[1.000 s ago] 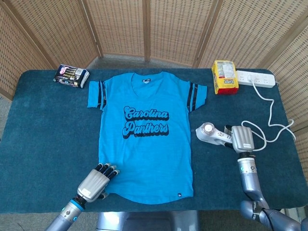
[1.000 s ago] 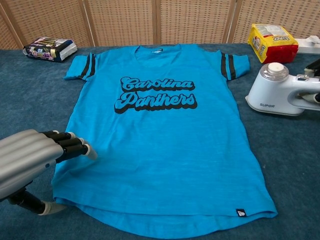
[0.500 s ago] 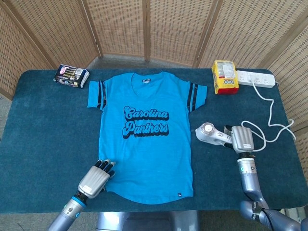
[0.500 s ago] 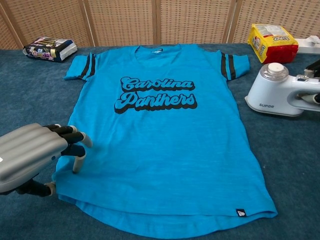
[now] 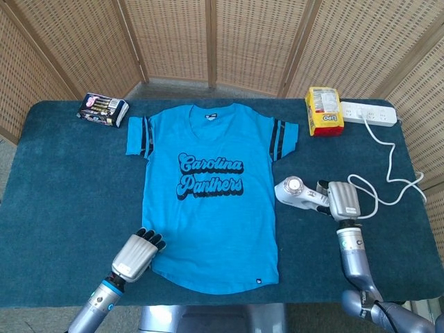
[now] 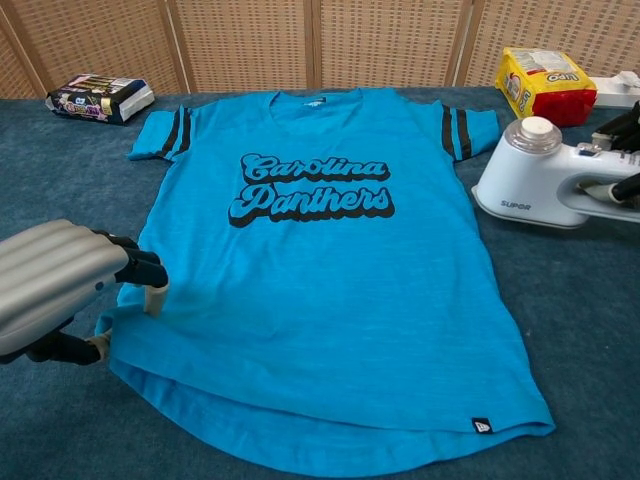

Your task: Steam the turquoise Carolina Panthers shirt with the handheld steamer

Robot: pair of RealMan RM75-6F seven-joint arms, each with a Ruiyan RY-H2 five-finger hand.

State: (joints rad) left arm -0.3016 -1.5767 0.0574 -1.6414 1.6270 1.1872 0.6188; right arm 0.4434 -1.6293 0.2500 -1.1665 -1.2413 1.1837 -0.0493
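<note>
The turquoise Carolina Panthers shirt point(image 5: 211, 215) point(image 6: 320, 290) lies flat, front up, in the middle of the dark blue table. My left hand point(image 5: 137, 254) point(image 6: 58, 285) is at its lower left hem corner, fingers curled over the edge and thumb beneath, pinching the cloth. The white handheld steamer point(image 5: 294, 191) point(image 6: 535, 180) sits just off the shirt's right edge, and my right hand point(image 5: 342, 201) grips its handle. In the chest view only dark fingers point(image 6: 628, 186) of that hand show at the right border.
A yellow snack pack point(image 5: 324, 111) point(image 6: 545, 85) and a white power strip point(image 5: 369, 113) sit at the back right. The strip's cable point(image 5: 392, 163) loops toward the steamer. A dark packet point(image 5: 103, 109) point(image 6: 98, 97) lies at the back left. Wicker screens stand behind the table.
My left hand moved slightly forward and up at the hem corner and its fingers curled onto the cloth, lifting the edge slightly. My right hand moved the steamer left, closer to the shirt.
</note>
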